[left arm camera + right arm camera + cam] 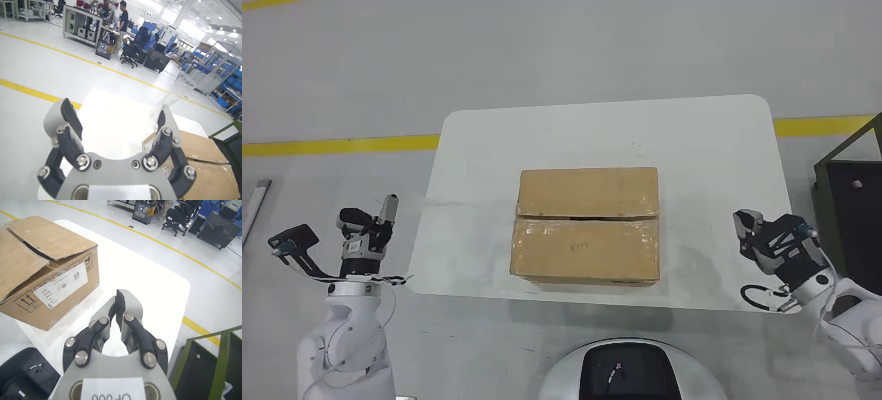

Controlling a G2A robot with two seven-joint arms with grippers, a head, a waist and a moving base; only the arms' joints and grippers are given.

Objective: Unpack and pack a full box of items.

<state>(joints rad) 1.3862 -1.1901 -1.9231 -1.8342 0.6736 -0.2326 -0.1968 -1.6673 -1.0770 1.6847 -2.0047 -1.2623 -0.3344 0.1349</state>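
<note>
A brown cardboard box (587, 225) stands in the middle of the white table (712, 150), its two top flaps folded down with a narrow seam between them. The box (47, 268) carries a white label on its side, and its flaps sit slightly lifted. My left gripper (382, 215) is off the table's left edge, well away from the box (200, 151); its fingers (70, 115) are spread open with nothing between them. My right gripper (747, 228) is at the table's right edge, apart from the box. Its pads (118, 308) are pressed together, holding nothing.
A dark green bin or frame (847, 200) stands on the floor just right of the table, close to the right arm, and appears as the bin (208, 361) beside the right gripper. Yellow floor tape (342, 145) runs behind the table. Bare tabletop surrounds the box.
</note>
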